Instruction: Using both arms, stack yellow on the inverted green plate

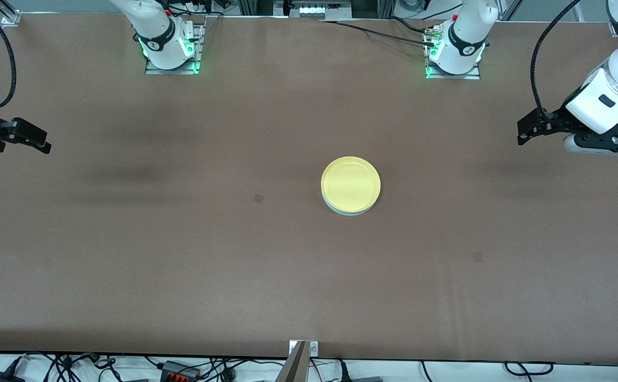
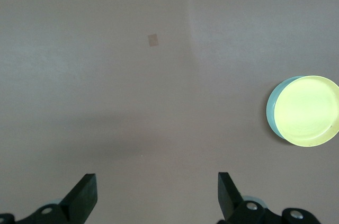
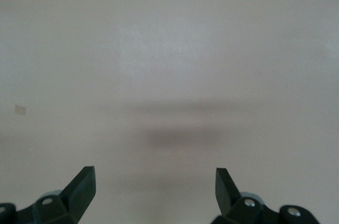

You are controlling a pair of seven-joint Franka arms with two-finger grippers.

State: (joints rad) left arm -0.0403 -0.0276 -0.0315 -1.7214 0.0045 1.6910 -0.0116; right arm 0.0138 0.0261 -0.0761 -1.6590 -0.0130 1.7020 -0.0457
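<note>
The yellow plate (image 1: 350,183) lies rim up on top of the pale green plate (image 1: 348,211), near the middle of the table. Only a thin crescent of the green plate shows under it. In the left wrist view the yellow plate (image 2: 308,110) covers the green plate (image 2: 271,108) the same way. My left gripper (image 1: 522,132) hangs open over the left arm's end of the table, well apart from the stack. My right gripper (image 1: 43,142) hangs open over the right arm's end. Bare table shows between the fingers of the left gripper (image 2: 157,184) and of the right gripper (image 3: 154,179).
Small dark square marks (image 1: 258,198) (image 1: 478,257) sit on the brown table top. The arm bases (image 1: 171,50) (image 1: 454,55) stand along the table's edge farthest from the camera. A metal bracket (image 1: 301,361) juts up at the nearest edge.
</note>
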